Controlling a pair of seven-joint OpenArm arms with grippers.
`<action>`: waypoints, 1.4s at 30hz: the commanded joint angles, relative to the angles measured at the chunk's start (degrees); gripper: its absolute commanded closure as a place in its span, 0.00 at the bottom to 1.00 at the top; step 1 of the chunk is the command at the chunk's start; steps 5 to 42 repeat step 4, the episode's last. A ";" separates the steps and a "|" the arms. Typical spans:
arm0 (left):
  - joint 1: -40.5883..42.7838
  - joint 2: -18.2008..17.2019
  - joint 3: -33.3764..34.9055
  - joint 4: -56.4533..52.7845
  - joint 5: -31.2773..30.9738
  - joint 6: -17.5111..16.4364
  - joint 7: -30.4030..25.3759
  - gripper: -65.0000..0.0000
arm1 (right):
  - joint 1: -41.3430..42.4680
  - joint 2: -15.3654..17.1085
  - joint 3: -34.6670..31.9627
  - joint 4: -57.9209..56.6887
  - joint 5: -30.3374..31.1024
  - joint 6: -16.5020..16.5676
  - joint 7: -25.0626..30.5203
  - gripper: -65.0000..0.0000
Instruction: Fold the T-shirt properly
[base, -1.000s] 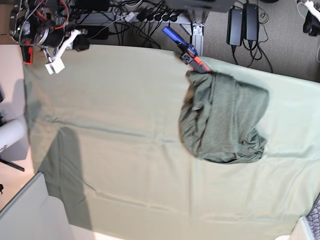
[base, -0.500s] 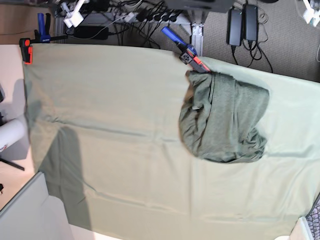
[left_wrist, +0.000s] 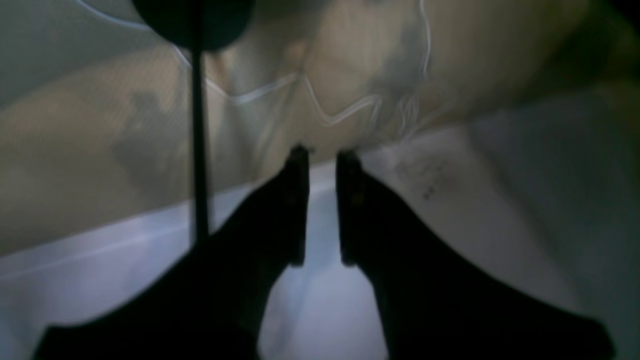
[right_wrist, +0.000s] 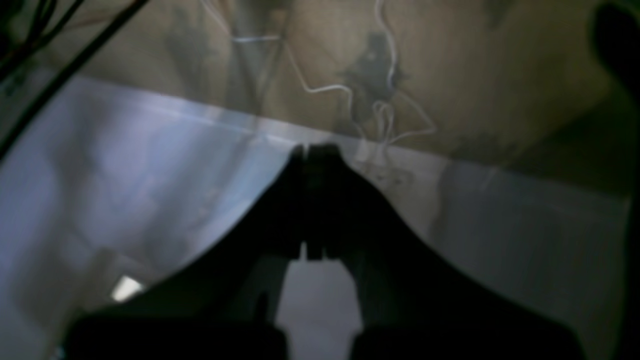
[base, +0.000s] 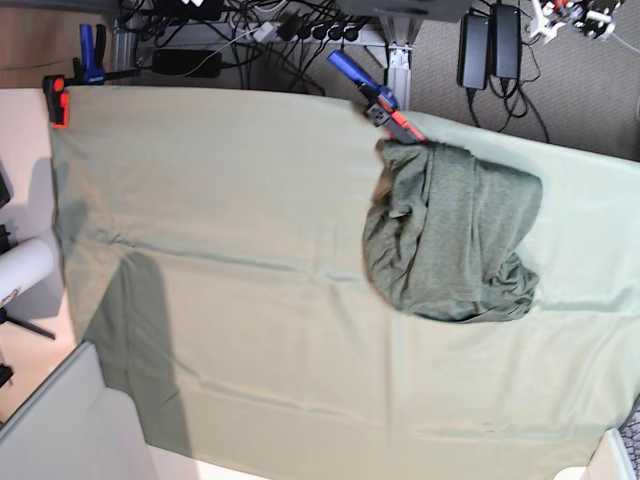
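The T-shirt (base: 452, 238) is a dark olive-green, wrinkled heap on the pale mint table cloth (base: 230, 220), right of middle near the far edge. Neither wrist view shows it. My left gripper (left_wrist: 323, 156) hangs in the air, empty, with a narrow gap between its dark fingers, over a blurred floor with white cables. My right gripper (right_wrist: 315, 149) is shut and empty, fingers pressed together, over a similar blurred background. In the base view only a bit of white arm hardware (base: 566, 16) shows, at the top right edge, off the table.
A blue and red clamp (base: 375, 98) grips the cloth's far edge just above the shirt. A red clamp (base: 55, 100) and a blue one (base: 88, 52) hold the far left corner. Cables and power bricks (base: 490, 45) lie behind the table.
The right arm with its white gripper has pulled back from the far left corner and left the base view. The shirt has not moved.
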 joint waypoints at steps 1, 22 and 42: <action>-0.85 0.46 0.59 -2.54 -0.07 -0.39 0.24 0.85 | 1.49 0.94 -0.90 -1.53 0.02 0.17 0.04 1.00; -4.94 2.71 1.27 -9.27 0.04 -0.42 -4.33 0.85 | 7.56 0.44 -4.39 -5.77 0.04 0.20 0.61 1.00; -4.94 2.71 1.27 -9.27 0.04 -0.42 -4.33 0.85 | 7.56 0.44 -4.39 -5.77 0.04 0.20 0.61 1.00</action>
